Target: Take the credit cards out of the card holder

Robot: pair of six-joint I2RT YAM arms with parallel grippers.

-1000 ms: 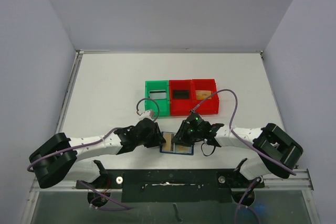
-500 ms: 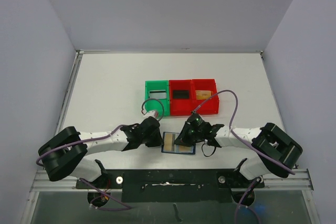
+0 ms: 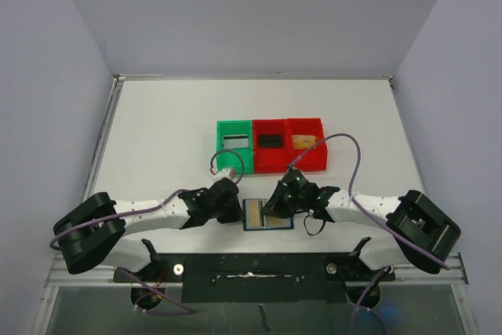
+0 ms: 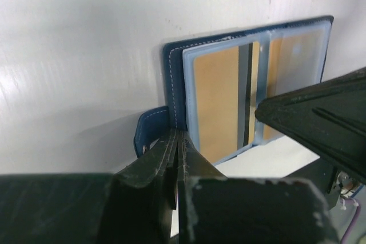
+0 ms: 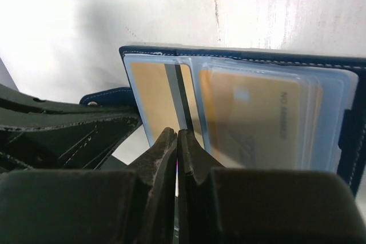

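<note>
Two black two-finger hands met at the work, each with its fingers pressed together. The left hand (image 4: 178, 139) had its tips closed at the near left edge of the small dark blue bifold card holder (image 4: 174, 78), beside the holder's blue strap tab (image 4: 147, 132). Whether they nipped the cover could not be told. The right hand (image 5: 176, 136) was pinched shut at the near edge of a clear plastic pocket (image 5: 197, 92), just over the tan card with a dark stripe (image 5: 151, 98). Whether it gripped that card or only the sleeve was unclear.

The card holder lay open and flat on the white surface (image 3: 157, 139), near the arms' bases and between the two hands. Tan plastic credit cards (image 5: 251, 121) sat fully seated in pockets on both halves, so the emptying looked unfinished, with at least these left to draw out.

Beyond the holder stood a green plastic bin (image 3: 235, 125) and two red plastic bins (image 3: 287, 122). Each held a small flat rectangle, probably a card already removed, though too small to be sure.

Only the overhead view showed the bins and the holder's place on the surface. Only the wrist views showed the white stitching and the cards stacked in one pocket.
</note>
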